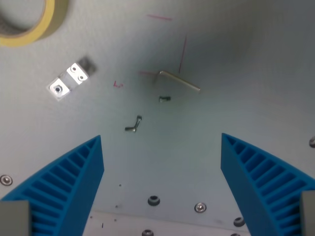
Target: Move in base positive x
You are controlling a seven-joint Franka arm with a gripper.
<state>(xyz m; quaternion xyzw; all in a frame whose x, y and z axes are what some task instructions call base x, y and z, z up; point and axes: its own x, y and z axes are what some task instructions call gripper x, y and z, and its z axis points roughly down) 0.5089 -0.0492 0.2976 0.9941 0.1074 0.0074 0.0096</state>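
While the claw [161,147] hangs wide apart and holds nothing, its blue fingers [69,182] frame the grey bench [236,59] below. Between them, farther up, lie a hex key [179,80], a small screw [164,99] and a bent bit [134,124]. A metal bracket [69,80] and a tape roll [34,22] sit toward the wrist view's left

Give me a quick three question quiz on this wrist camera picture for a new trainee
1. True or false: the blue ribbed fingers are clamped on the bent metal hex key.
2. Which corner of the wrist view holds the roll of yellow masking tape? A. upper left B. upper right C. lower right
3. Fill in: the shiny metal angle bracket lies to the wrist view's ____ of the hex key.

Key: 1 false, the gripper is open and holds nothing; 2 A; 3 left.
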